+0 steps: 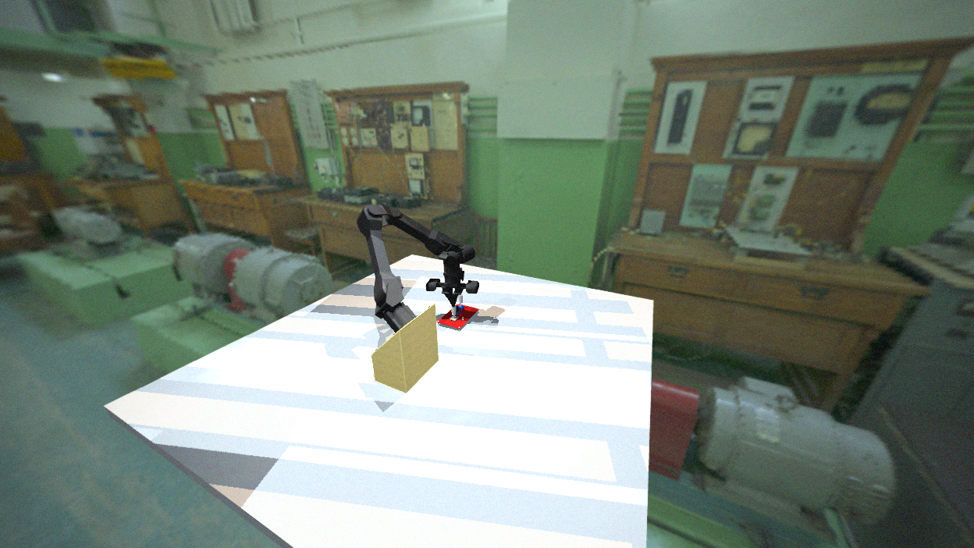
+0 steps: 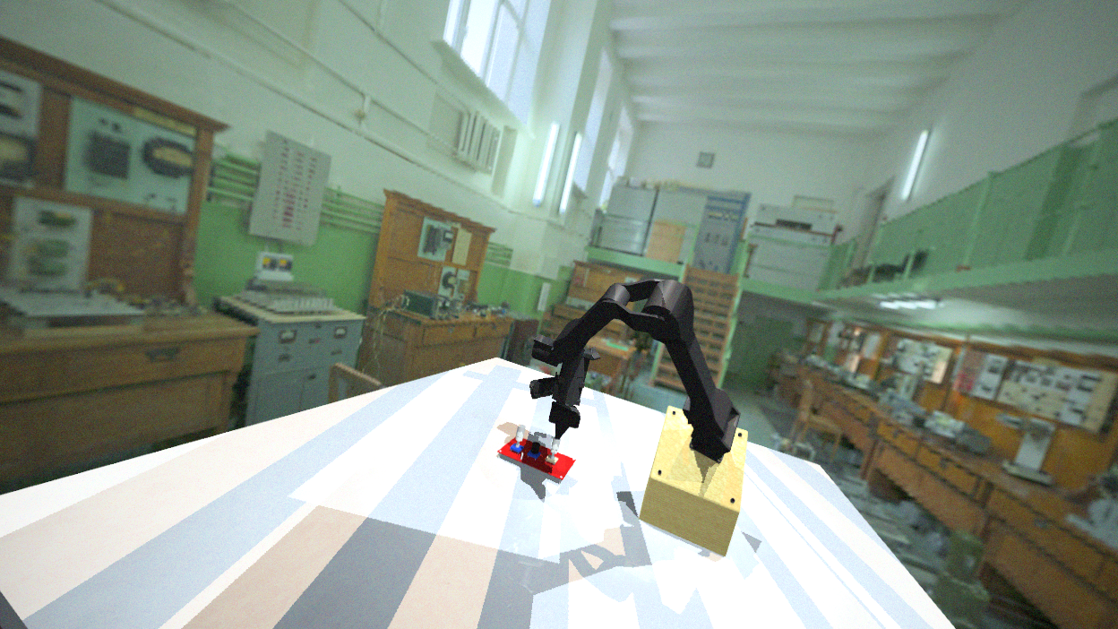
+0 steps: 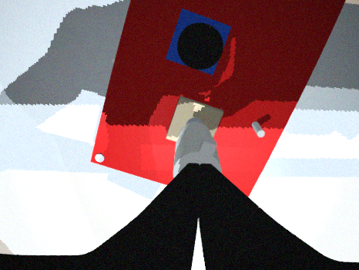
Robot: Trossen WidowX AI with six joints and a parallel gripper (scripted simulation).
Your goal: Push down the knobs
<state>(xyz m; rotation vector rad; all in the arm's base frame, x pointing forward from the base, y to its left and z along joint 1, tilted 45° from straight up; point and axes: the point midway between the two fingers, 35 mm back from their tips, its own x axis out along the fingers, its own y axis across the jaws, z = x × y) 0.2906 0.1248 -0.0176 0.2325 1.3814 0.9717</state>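
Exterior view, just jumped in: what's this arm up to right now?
The arm has its end effector shut, holding nothing, with its tip at the grey knob over the beige potentiometer, apparently to press it down. Whether that knob is fully seated, I can't tell. The white knob at the board's other end stands tall above its blue potentiometer.

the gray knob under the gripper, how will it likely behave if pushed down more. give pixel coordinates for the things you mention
The gray knob [image 2: 553,443] [image 3: 196,144] looks rigid, so it would probably pass the push straight down rather than squash. Being narrow and tall over the beige potentiometer [image 3: 180,116], it may lean if the gripper [image 1: 454,307] [image 2: 559,436] [image 3: 198,174] presses off-center. Its smooth, rounded sides might let the closed fingertips slip.
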